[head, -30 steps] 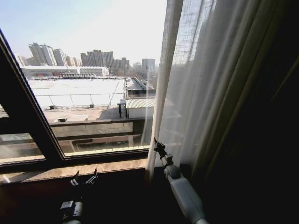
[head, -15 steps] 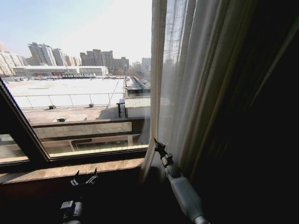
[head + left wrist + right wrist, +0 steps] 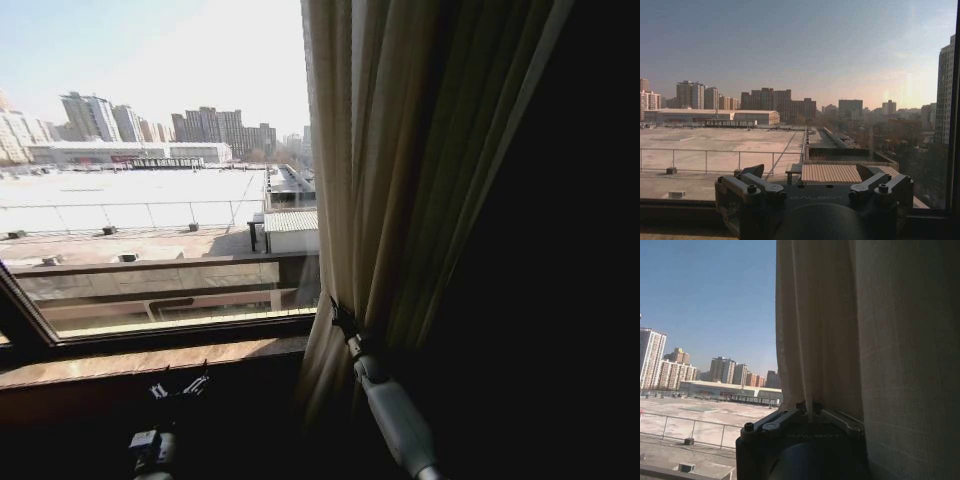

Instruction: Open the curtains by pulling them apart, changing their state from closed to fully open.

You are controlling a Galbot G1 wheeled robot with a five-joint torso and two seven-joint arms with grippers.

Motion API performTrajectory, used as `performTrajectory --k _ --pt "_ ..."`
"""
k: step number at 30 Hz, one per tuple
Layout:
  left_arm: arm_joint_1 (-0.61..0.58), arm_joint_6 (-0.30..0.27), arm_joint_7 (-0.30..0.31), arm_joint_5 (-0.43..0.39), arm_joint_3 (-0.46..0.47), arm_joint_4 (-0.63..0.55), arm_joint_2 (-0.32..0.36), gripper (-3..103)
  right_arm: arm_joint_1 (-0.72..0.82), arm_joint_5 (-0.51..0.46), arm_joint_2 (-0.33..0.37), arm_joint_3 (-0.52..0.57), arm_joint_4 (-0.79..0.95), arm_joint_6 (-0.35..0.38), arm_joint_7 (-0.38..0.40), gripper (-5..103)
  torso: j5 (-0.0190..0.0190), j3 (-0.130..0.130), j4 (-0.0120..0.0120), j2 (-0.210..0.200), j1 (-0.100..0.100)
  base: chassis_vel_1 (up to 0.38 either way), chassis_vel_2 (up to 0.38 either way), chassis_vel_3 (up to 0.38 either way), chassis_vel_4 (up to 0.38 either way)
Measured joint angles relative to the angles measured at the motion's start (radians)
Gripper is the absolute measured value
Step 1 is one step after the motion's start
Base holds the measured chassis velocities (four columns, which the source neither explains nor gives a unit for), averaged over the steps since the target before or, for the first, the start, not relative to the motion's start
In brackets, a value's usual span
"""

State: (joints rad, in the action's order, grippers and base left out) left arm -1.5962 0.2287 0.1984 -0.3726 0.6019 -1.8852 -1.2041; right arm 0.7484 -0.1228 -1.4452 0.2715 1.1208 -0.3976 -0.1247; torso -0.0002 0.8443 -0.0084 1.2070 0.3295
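Curtains [image 3: 400, 170] hang bunched in pleats directly above and around the right gripper [image 3: 338, 313], whose fingers are pinched onto a fold of the fabric. Window glass [image 3: 150, 180] lies bare ahead of the left gripper [image 3: 180, 384], which hovers spread apart and empty, above the sill [image 3: 120, 362].

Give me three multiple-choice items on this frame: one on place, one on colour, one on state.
1. Where is the right gripper?
A. At the curtain's edge
B. On the window sill
C. Against the glass

2. What colour is the curtain?
A. Blue
B. Cream
C. Red

3. What state is the left gripper in?
A. Shut on fabric
B. Open, holding nothing
C. Shut on the sill

Answers: 1 A, it meets the fabric's edge. 2 B, the right wrist view shows cream cloth. 3 B, its fingers stand apart before the bare window.
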Motion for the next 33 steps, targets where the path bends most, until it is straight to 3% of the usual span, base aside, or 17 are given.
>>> performTrajectory --k 18,26,28,33 --pt "0.000 0.000 0.001 0.000 0.001 0.000 0.000 100 -0.025 0.117 0.000 -0.010 -0.042 -0.009 0.032 0 -0.0004 0.000 0.0005 0.000 0.000 -0.013 -0.028 0.039 0.019" --pt "0.000 0.000 0.000 0.000 0.001 0.000 0.000 100 -0.134 0.132 -0.007 0.039 -0.187 0.053 0.172 0 0.0001 0.000 0.0004 0.000 0.000 0.000 0.000 0.000 0.000" --pt "0.000 0.000 0.000 0.000 0.001 0.000 0.000 100 -0.164 0.150 -0.001 0.078 -0.220 0.090 0.253 0 -0.0003 0.000 0.0006 0.000 0.000 0.000 0.000 0.000 0.000" --pt "0.000 0.000 0.000 0.000 0.000 0.000 0.000 100 -0.186 0.182 0.018 0.139 -0.248 0.129 0.352 0 0.0000 0.000 0.0005 0.000 0.000 0.000 0.000 0.000 0.000"
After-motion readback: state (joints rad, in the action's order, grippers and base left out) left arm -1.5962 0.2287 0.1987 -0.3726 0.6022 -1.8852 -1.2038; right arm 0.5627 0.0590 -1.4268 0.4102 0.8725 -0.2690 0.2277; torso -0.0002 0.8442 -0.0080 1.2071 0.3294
